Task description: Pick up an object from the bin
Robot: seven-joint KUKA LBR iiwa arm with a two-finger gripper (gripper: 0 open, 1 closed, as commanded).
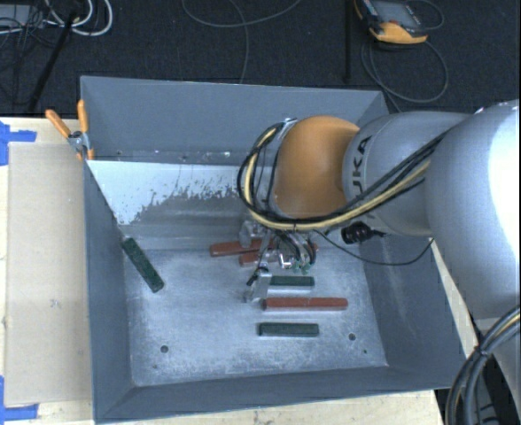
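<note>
Gripper point(269, 271) low in bin point(190, 326), likely to grasp; open or closed, cannot tell. Brown stick point(228, 250) touches gripper's left, short green stick point(291, 282) its right; both flat, graspable.

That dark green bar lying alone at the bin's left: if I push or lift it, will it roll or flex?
The dark green bar looks flat-sided, so a push would probably slide it rather than roll it. It lies dead straight on the bin floor, so it is likely stiff. Being slim, it is probably light.
</note>
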